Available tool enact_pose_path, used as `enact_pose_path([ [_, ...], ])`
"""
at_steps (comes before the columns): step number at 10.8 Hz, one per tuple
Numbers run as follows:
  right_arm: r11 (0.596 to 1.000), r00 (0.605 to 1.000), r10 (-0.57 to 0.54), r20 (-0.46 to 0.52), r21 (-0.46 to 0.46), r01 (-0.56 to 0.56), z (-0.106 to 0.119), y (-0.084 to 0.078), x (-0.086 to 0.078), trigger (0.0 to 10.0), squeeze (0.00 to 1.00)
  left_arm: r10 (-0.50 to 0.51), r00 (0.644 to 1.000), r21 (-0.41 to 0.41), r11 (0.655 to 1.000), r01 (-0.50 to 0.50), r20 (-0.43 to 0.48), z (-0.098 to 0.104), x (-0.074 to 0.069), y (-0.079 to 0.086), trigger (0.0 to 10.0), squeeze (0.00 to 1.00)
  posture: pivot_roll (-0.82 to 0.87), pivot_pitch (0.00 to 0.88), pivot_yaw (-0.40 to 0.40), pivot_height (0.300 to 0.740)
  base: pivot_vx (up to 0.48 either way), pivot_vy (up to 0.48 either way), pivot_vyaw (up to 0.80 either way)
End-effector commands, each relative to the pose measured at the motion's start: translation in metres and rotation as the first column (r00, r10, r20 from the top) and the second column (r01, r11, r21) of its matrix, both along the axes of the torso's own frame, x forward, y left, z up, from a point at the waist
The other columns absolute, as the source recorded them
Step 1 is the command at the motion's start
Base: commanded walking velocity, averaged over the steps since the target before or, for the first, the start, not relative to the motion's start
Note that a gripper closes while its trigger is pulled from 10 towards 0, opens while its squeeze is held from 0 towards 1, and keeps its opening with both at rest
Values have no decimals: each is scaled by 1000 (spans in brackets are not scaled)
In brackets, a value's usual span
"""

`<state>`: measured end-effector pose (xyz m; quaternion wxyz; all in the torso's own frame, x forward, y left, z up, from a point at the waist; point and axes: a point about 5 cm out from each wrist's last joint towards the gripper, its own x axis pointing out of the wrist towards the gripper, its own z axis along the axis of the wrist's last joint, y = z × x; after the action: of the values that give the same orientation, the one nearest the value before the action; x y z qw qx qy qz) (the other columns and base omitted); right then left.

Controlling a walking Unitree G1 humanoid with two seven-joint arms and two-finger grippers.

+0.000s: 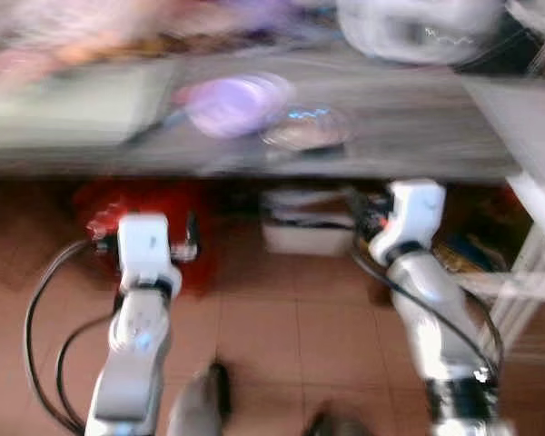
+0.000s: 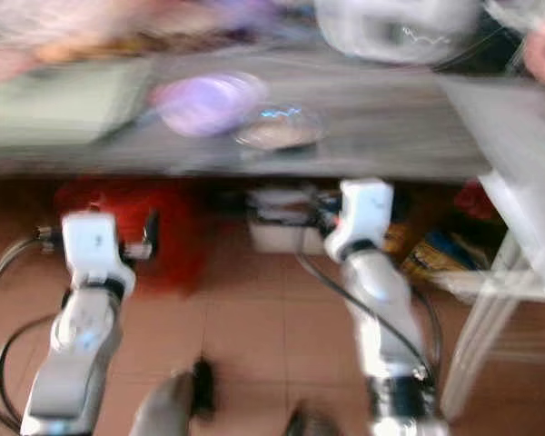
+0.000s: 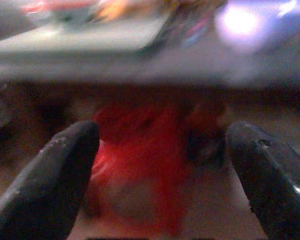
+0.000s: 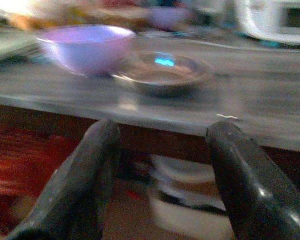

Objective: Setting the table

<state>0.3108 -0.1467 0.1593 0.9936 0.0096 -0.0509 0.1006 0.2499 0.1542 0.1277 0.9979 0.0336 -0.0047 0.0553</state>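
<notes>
Purple bowl [image 4: 85,46] sits on a grey worktop [image 1: 409,136], touching or just beside a shallow metal dish [image 4: 162,72]. A pale green mat [image 1: 68,104] lies at the worktop's left end, and a white appliance [image 1: 418,27] stands at the back. Both silver arms reach forward below the worktop's edge, over a tiled floor [image 1: 282,336]. The left end effector [image 3: 162,165] is wide open and empty, facing a blurred red object [image 1: 150,232] under the worktop. The right end effector [image 4: 162,175] is also wide open and empty, aimed at the bowl and dish. Everything is motion-blurred.
</notes>
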Motion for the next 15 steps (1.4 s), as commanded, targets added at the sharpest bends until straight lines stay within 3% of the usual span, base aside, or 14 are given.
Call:
enact_pose_path([
  [1,1000,1000,-7,-18,7,7,-7,0,-5,10000,0,7,1000,11,1000,-7,-24,-3,0,1,10000,0,20,154,26,740,-322,0,0],
  [3,995,998,-66,-21,-72,64,-11,-4,-4,10000,0,-16,1000,29,999,17,-4,-1,-2,0,10000,0,19,156,26,740,-135,0,0],
  [5,997,996,-69,-53,-26,68,-15,-3,-4,10000,0,-84,996,23,996,84,6,1,-3,-4,10000,0,19,156,26,740,0,0,0],
  [6,998,998,-53,-21,-36,52,-11,0,-5,10000,0,-109,994,6,994,109,20,3,-4,-6,10000,0,19,158,27,740,0,-465,0],
  [8,1000,1000,-29,-8,-3,29,-8,2,-6,10000,0,-104,994,5,995,104,21,3,-3,-6,10000,0,20,156,25,740,0,-471,0],
  [9,1000,1000,-16,14,-6,16,-5,2,-6,10000,1000,-106,994,8,994,106,24,3,-3,-6,10000,0,19,153,24,740,0,-472,0],
  [10,1000,1000,-28,14,-13,28,-5,1,-4,10000,929,-107,994,6,994,107,28,4,-2,-6,10000,0,19,153,23,740,0,-472,0],
  [11,999,999,-23,26,-21,24,-3,1,-5,10000,0,-106,994,4,994,106,26,3,-4,-6,10000,0,16,153,23,740,0,-472,0],
  [15,999,999,-12,40,-50,14,-2,3,-7,10000,0,-111,993,-1,994,111,30,5,-3,-7,10000,0,14,160,21,740,0,-472,0],
])
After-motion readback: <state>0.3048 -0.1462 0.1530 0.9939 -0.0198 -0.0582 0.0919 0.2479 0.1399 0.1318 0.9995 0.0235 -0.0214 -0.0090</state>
